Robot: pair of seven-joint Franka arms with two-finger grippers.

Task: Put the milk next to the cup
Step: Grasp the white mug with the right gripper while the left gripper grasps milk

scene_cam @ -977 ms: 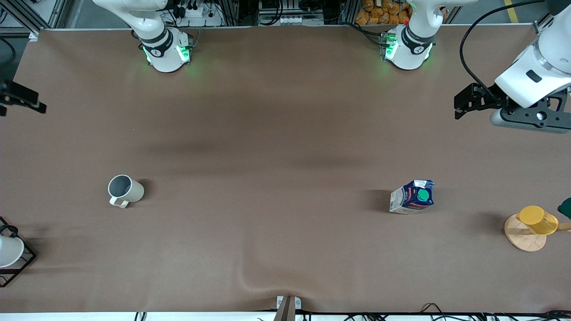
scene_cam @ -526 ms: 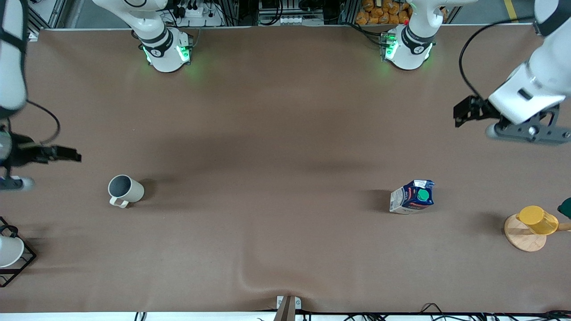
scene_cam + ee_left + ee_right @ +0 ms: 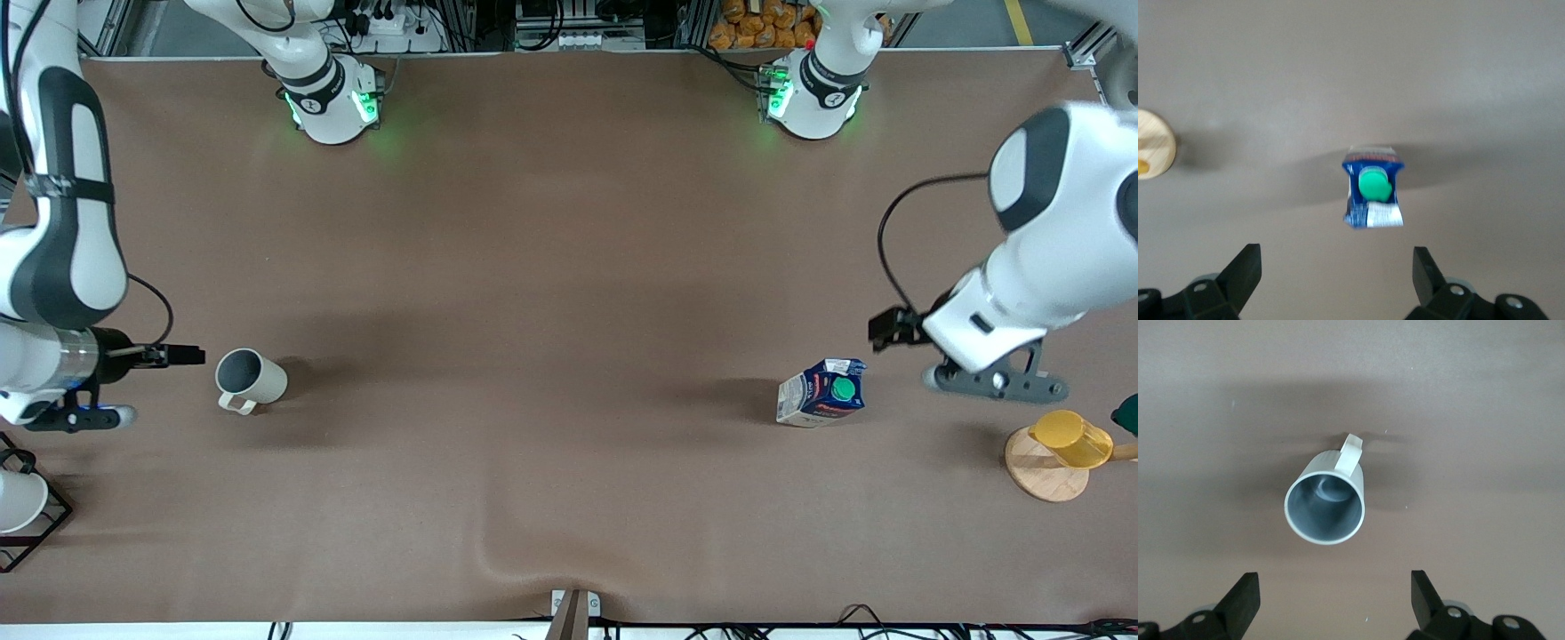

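Left gripper (image 3: 889, 331) now still well above the table just beside the milk (image 3: 821, 392), toward the left arm's end; half a second back, much higher and close to that end's edge. Fingers (image 3: 1245, 270) spread wide in the left wrist view, nothing between them, carton ahead of the gap and clear of both tips. Milk (image 3: 1372, 195) upright on the brown table (image 3: 551, 267), green cap up, same spot as before, untouched. Well apart from the cup (image 3: 249, 380), which sits toward the right arm's end at about the same nearness to the front camera.

Right gripper (image 3: 173, 356) brought in as well: down and closer to the cup than half a second ago, now still well above it, toward the right arm's end. Fingers (image 3: 1241, 600) wide apart in the right wrist view, mug (image 3: 1328, 500) ahead of them with grey inside showing, not touched. Cup unmoved.

Yellow cup (image 3: 1071, 438) on its round wooden base (image 3: 1040, 471) near the left arm's end, nearer the front camera than the left gripper, unchanged. White cup (image 3: 18, 500) in a black wire rack (image 3: 40, 529) at the right arm's end, also unchanged.
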